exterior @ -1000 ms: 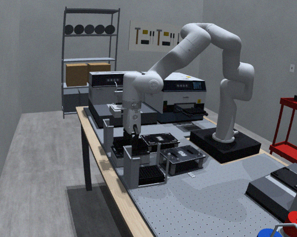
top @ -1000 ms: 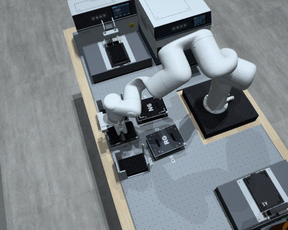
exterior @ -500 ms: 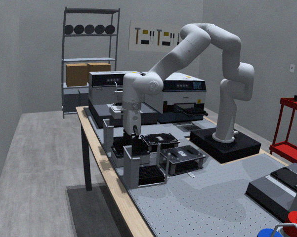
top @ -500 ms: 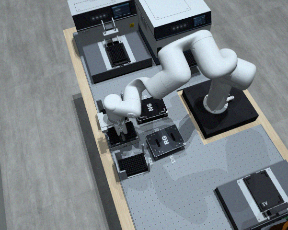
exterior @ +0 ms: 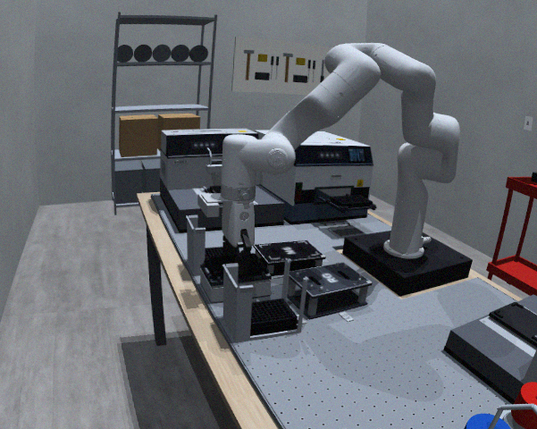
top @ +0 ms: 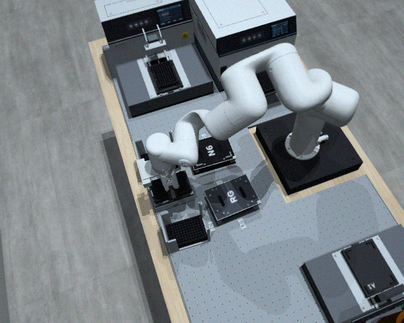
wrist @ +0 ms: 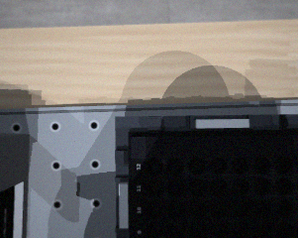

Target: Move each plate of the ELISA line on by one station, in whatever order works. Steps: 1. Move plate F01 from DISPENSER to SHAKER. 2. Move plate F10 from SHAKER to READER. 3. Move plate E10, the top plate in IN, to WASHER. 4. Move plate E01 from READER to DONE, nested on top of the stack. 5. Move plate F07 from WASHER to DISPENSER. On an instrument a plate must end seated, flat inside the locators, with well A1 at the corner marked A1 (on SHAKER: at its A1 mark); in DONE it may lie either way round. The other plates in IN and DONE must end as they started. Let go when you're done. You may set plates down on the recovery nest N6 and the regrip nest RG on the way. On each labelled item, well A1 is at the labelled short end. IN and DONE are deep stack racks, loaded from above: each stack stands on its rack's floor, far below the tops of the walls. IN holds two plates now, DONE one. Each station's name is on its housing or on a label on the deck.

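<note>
Grey counter point(top: 264, 264); our tool point(top: 170, 186) clamped wide across plate point(top: 158, 192) in rack; we'd lift straight, level, clearing walls.

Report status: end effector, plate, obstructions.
End effector shut on black plate, down inside rack by table's edge. Plate label unreadable. Rack walls close around; N6 nest alongside.
</note>
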`<state>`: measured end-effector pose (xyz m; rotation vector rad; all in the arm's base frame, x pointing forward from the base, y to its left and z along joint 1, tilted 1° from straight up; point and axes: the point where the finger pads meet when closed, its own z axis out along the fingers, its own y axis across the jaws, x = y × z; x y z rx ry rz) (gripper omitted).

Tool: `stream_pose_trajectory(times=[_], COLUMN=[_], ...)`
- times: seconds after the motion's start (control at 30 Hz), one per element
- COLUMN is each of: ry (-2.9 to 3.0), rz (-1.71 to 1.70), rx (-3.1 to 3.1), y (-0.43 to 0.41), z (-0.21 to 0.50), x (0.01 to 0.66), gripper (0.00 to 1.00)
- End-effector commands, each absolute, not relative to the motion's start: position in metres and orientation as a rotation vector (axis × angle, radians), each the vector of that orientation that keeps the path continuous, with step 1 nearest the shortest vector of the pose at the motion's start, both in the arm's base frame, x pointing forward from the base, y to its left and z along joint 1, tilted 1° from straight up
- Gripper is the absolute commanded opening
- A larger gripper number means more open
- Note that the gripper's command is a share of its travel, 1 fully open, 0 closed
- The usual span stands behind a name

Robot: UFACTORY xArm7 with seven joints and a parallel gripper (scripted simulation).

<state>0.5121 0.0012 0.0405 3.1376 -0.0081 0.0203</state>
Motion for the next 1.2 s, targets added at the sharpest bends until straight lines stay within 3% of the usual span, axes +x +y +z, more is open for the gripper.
stream_pose_trajectory(times=[0.0,0.47,0.5,1.17], ry=[-0.009,-0.009,-0.009,-0.009], rz=[0.028,0.028,0.028,0.028], rx=[3.138,3.138,3.138,3.138], y=[0.0011,0.001,0.001,0.001], z=[0.0409,0.0399,0.0399,0.0425], x=[0.5138,0.5138,0.5139,0.5138], gripper=[0.0,0.0,1.0,1.0])
